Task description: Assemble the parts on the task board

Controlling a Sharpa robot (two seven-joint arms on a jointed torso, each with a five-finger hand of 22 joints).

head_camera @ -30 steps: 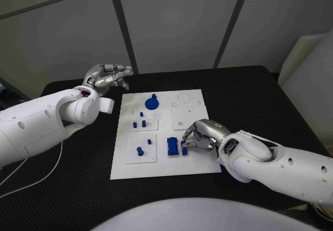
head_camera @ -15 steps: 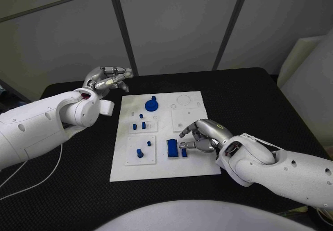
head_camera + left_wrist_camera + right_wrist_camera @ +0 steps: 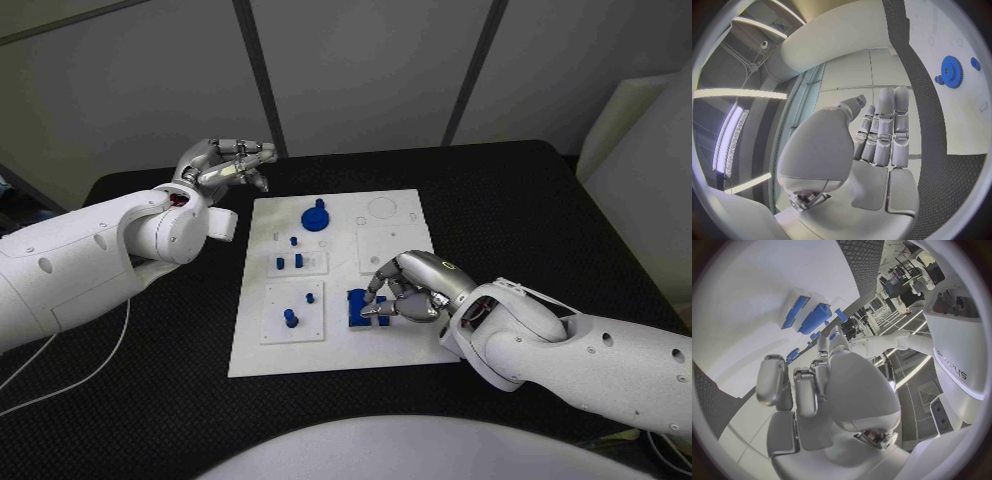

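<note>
The white task board (image 3: pixel 408 352) lies mid-table. A blue gear (image 3: pixel 316 213) (image 3: pixel 951 71) sits at its far end, small blue pegs (image 3: pixel 290 261) stand behind the middle, and two more blue parts (image 3: pixel 291 318) stand on the near-left plate. A tall blue block (image 3: pixel 356 304) (image 3: pixel 814 318) stands near the board's front centre. My right hand (image 3: pixel 410 289) (image 3: pixel 817 390) is curled down right beside that block, its fingers over a small blue part (image 3: pixel 372 322) that is mostly hidden. My left hand (image 3: pixel 224 163) (image 3: pixel 879 135) hovers off the board's far-left corner, holding nothing.
Black table (image 3: pixel 548 200) surrounds the board on all sides. The board's far-right area has a round recess (image 3: pixel 382 207) and a bare square plate (image 3: pixel 387 240). A white cable (image 3: pixel 87 355) trails over the table at the near left.
My right hand has shifted left toward the blue block, and the small blue part has stayed in place. The left hand has stayed put.
</note>
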